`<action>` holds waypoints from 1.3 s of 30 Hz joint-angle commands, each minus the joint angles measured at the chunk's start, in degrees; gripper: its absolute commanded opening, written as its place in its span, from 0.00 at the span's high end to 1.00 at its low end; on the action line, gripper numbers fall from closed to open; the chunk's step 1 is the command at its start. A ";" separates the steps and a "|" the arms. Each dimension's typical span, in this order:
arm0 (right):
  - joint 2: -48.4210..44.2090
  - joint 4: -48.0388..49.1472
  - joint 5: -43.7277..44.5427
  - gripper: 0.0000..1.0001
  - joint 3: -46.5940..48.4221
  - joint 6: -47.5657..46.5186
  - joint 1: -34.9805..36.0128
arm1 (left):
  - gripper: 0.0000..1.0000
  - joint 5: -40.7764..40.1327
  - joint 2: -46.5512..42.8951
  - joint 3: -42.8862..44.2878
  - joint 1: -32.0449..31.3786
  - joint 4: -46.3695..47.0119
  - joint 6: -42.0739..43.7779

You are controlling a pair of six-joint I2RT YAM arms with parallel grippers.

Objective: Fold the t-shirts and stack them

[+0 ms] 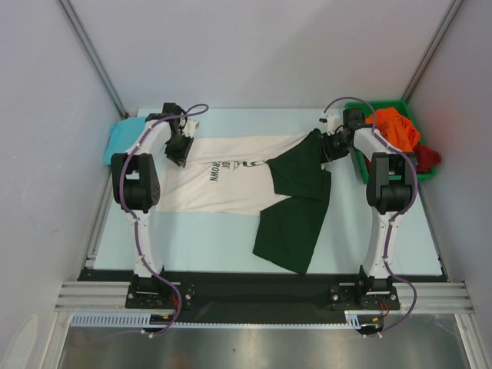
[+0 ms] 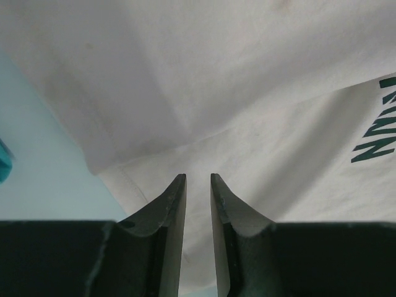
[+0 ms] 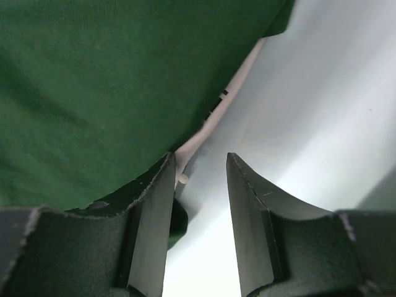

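A cream cotton t-shirt with dark green sleeves and dark green lettering [image 1: 223, 181] lies lengthwise across the middle of the pale blue table [image 1: 207, 246], hem to the left and shoulders to the right. Its green cloth lies mostly smooth, with one sleeve [image 1: 288, 231] trailing toward the near edge. The other shirts are well apart from it: a teal one [image 1: 121, 140] lies neatly folded at the far left corner, and an orange one [image 1: 392, 127] and a dark red one [image 1: 427, 158] are heaped in the green plastic bin [image 1: 380, 103] at the far right. The step in hand looks like folding the next shirt, with its far side already folded over the front. The left fingers [image 2: 167, 210] sit at the far left corner of the hem, drawn almost together with only a thin slot between them. Cream cloth fills the wrist view beyond them, and I cannot tell whether an edge is nipped in the slot. The right fingers [image 3: 247, 198] are at the far right by the shoulder, parted and grasping nothing. Bare table shows through the gap, while green cloth with a sliver of cream edge lies against one finger. The next move probably calls for the right fingers to take that far shoulder edge firmly. Both arms should then draw the far side taut, so the folded layer lies flat before the cloth is folded over again.
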 commanded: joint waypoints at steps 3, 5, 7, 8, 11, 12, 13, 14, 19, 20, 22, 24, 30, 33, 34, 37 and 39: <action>-0.34 -0.28 1.56 0.56 -1.01 -1.09 1.64 | 0.73 -0.15 -0.19 -0.32 -1.06 0.36 0.04; -0.16 -0.01 2.53 0.56 -1.18 -1.00 2.08 | 0.73 -0.06 -0.37 -0.40 -1.23 0.36 -0.05; 0.36 0.25 4.72 0.57 -1.45 -1.00 2.70 | 0.73 -0.15 -0.63 -0.75 -1.41 0.45 -0.14; 0.54 0.25 5.78 0.58 -1.54 -1.44 2.96 | 0.73 -0.15 -0.81 -0.84 -1.41 0.45 -0.23; 1.51 0.34 7.01 0.62 -1.71 -1.71 3.31 | 0.73 -0.41 -1.16 -1.46 -1.59 0.54 -0.23; 1.68 0.43 7.80 0.63 -1.71 -1.71 3.31 | 0.74 -0.50 -1.42 -1.72 -1.67 0.63 -0.14; 2.29 0.34 8.59 0.66 -1.54 -1.71 3.40 | 0.73 -0.50 -1.42 -1.98 -1.76 0.71 -0.14; 3.17 -0.44 9.73 0.67 -0.67 -1.62 3.40 | 0.74 -0.85 -1.51 -1.99 -1.85 0.80 -0.14; 5.37 -0.36 14.92 0.69 1.54 -2.23 2.09 | 0.74 -3.22 -0.90 -2.16 -1.85 1.85 0.12; 5.90 -0.36 15.54 0.69 2.50 -2.32 1.91 | 0.74 -3.22 -0.11 -1.47 -1.85 2.03 -0.05; 6.43 -0.36 15.80 0.69 3.38 -2.59 1.38 | 0.74 -5.33 1.12 0.11 -1.59 2.03 -0.40; 6.69 -0.27 16.42 0.69 4.09 -2.94 1.03 | 0.74 -6.38 3.05 2.92 -1.41 1.68 -0.49; 7.31 0.25 17.74 0.69 4.18 -3.29 0.94 | 0.73 -9.11 7.10 8.90 -1.15 2.47 1.09; 7.31 0.25 18.00 0.69 3.74 -3.29 0.85 | 0.73 -10.08 9.29 12.07 -1.06 2.73 1.09; 7.14 0.25 18.09 0.69 3.56 -3.46 0.85 | 0.73 -10.69 10.34 12.86 -1.06 3.00 1.18; 6.78 0.34 18.35 0.69 2.68 -3.82 0.85 | 0.73 -11.40 11.67 14.89 -1.06 3.17 1.44; 6.78 0.25 18.44 0.69 2.68 -3.82 0.59 | 0.73 -11.75 12.90 15.07 -1.15 3.09 1.70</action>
